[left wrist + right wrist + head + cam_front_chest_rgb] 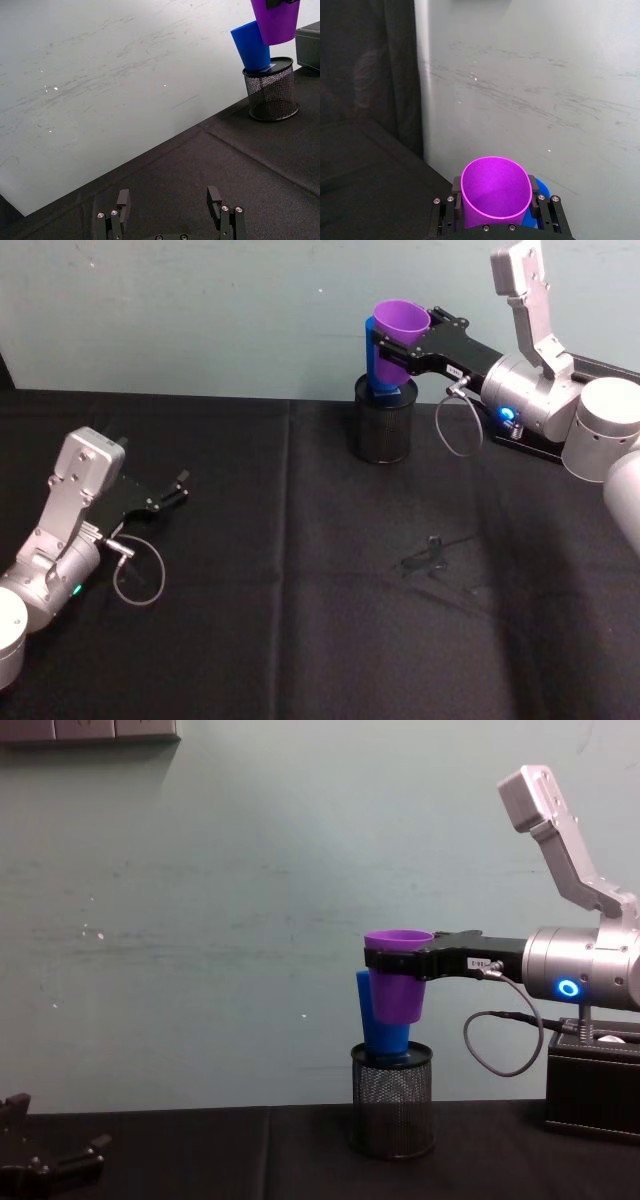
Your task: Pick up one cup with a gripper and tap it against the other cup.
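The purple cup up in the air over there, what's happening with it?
The robot's right gripper is shut on the purple cup and holds it upright, off the table. The cup is right up against the blue cup, which stands on a black wire-mesh holder at the far side of the table. Whether the two cups actually touch can't be told. The left gripper sits open and idle, low at the near left.
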